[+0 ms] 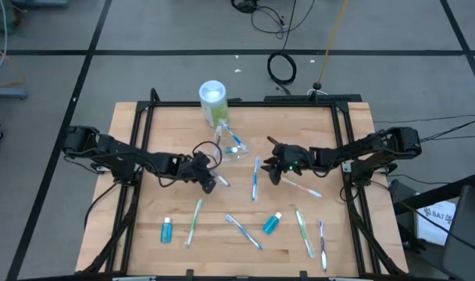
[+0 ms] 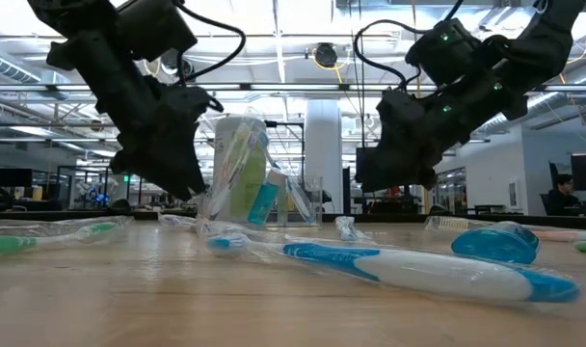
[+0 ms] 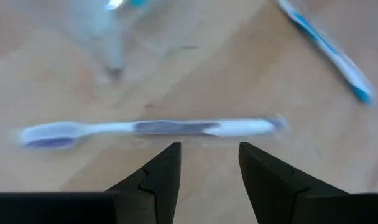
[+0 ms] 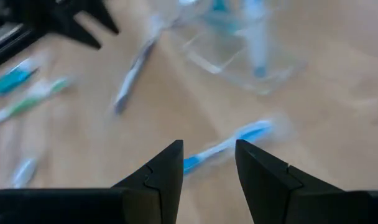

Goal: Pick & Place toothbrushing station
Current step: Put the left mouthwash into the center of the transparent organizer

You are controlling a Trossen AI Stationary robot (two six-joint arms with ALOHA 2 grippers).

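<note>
over the table, left tool part open above a purple-and-white toothbrush; right tool part open, empty

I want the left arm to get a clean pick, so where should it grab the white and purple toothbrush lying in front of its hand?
Grip the white and purple toothbrush at its grey mid-handle, coming straight down from above. It lies flat on the table, crosswise to the open left hand, so the hand must make a quarter turn before the fingers can close across the thin handle. The middle probably balances best, and no other brush touches it.
</note>
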